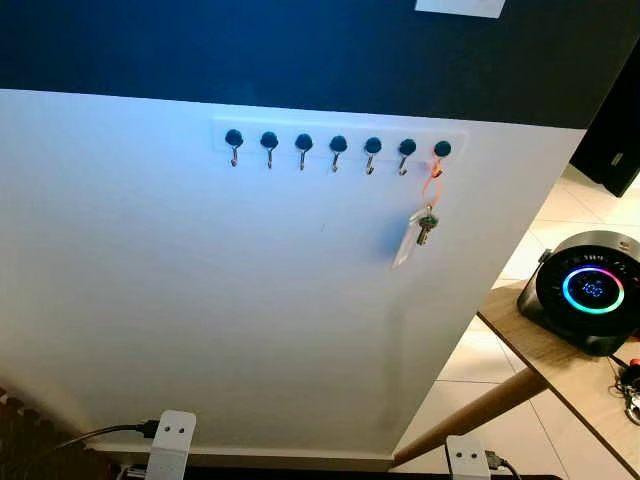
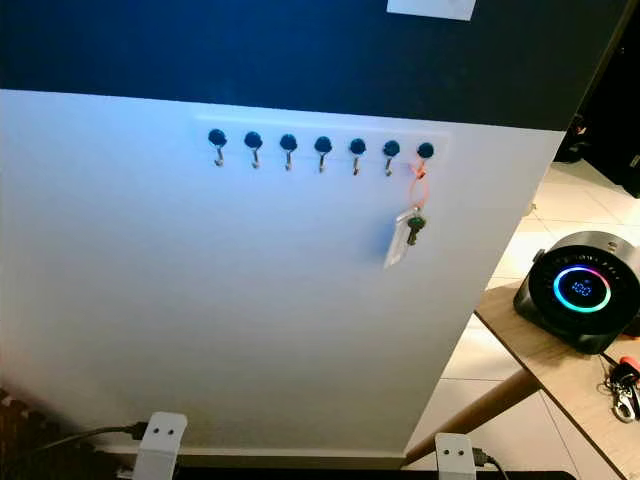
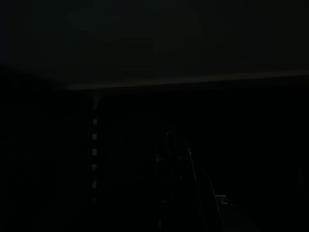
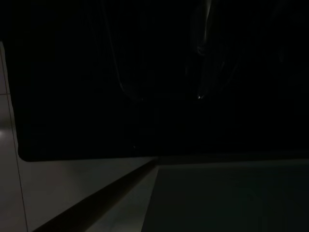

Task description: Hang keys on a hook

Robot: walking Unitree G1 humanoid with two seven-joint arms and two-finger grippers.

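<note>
A: Keys [image 1: 424,228] first, then the scene by size. What is widest?

B: A white wall panel [image 1: 200,300] under a dark band. To the right stands a wooden bench [image 1: 560,365] carrying a round black device with a glowing ring [image 1: 590,290] and a second bunch of keys [image 2: 622,385] at its edge.

A: And the hooks?

B: A row of seven dark-capped hooks [image 1: 338,147]. From the rightmost hook [image 1: 442,150] the keys hang by an orange loop, with a pale tag, flat against the wall.

A: The pincers?

B: Both wrist views are nearly black; whether either pincer is apart or together I cannot tell.

A: What could go wrong?

B: As I judge it, a brush from a rising arm could lift the loop off its hook and drop the keys
</note>
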